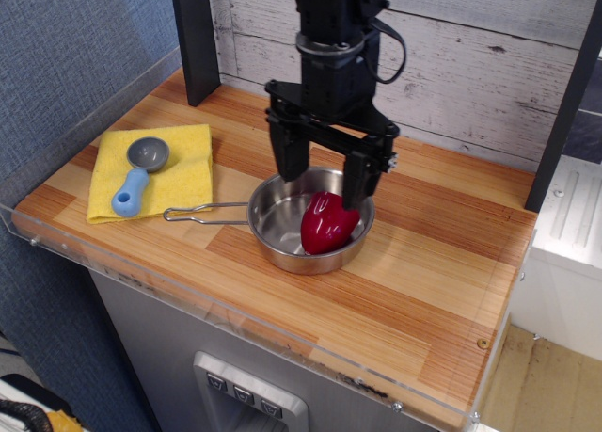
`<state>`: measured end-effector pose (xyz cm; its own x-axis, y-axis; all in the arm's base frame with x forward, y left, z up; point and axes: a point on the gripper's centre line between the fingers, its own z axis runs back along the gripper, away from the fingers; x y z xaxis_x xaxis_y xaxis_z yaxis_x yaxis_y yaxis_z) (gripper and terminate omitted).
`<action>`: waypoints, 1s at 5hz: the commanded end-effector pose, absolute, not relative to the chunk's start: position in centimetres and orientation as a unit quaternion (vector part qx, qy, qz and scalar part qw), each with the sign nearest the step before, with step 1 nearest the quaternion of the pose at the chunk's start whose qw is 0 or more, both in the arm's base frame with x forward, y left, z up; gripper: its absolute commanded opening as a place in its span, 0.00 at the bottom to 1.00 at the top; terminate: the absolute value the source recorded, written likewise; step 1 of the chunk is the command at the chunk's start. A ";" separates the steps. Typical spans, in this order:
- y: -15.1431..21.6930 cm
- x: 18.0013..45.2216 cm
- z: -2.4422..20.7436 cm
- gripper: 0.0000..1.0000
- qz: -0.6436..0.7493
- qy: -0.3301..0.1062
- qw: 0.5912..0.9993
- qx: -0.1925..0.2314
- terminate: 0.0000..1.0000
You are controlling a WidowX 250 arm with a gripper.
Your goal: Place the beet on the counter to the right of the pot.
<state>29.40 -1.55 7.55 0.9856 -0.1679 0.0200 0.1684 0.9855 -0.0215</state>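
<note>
Beet [328, 222] just below the end effector [323, 175], inside the pot [278, 214], not yet gripped. Fingers spread apart. Grasp, lift and placement on table [442, 263] all remaining.

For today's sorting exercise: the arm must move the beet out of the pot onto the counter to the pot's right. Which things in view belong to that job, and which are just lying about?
Part of the job:
beet, lying inside the pot
pot
counter
gripper, open above the pot

Just lying about:
yellow cloth
blue-and-grey scoop, resting on the cloth
</note>
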 end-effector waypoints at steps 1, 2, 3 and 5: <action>-2.2 28.6 9.1 1.00 -0.061 -0.066 0.995 0.040 0.00; -2.5 27.9 8.4 1.00 -0.054 -0.087 0.993 0.050 0.00; -2.0 27.9 7.7 1.00 -0.057 -0.089 0.993 0.043 0.00; -0.6 28.3 7.5 1.00 -0.043 -0.098 0.994 0.038 0.00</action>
